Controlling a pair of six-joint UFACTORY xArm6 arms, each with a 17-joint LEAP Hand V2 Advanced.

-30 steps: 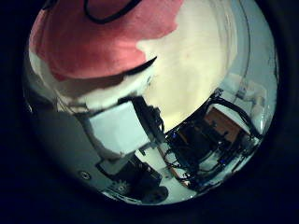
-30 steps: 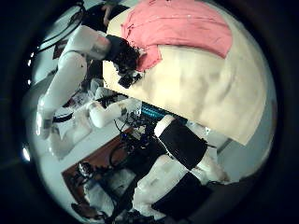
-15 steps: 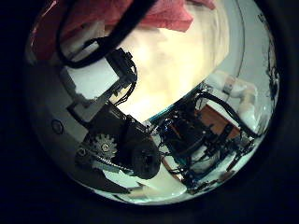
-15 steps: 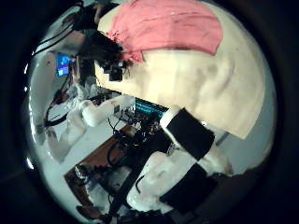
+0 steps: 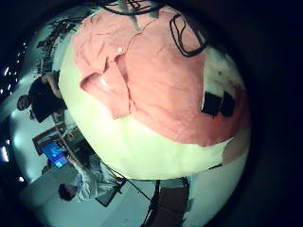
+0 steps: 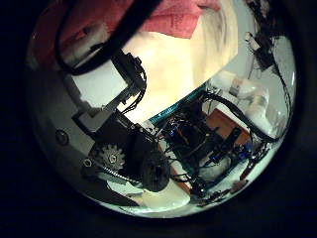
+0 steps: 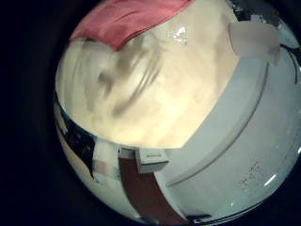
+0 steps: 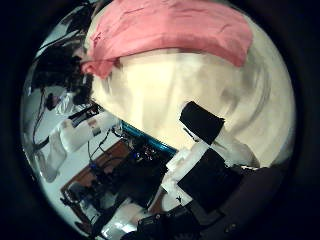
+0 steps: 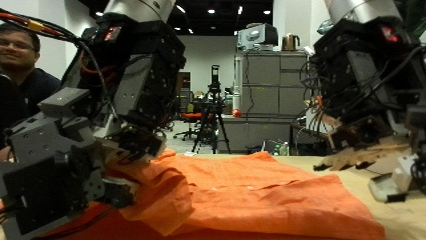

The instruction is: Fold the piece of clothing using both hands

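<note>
barely begun: orange shirt (image 9: 253,195) spread rumpled across lower frame on desk (image 9: 406,212), left hand (image 9: 67,160) fingers relaxed, unfolded; right hand (image 9: 366,150) grip unclear.

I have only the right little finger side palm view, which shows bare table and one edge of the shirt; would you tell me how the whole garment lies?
Observer: The orange shirt lies spread across the table, with one sleeve folded in over its front.
Operator: Thank you. Is my right hand holding any of it?
Observer: No. The right hand hangs over bare table beside the shirt's edge, with no cloth in it.
Operator: And where is the left hand?
Observer: The left hand is low at the shirt's opposite end; it touches the cloth.
</note>
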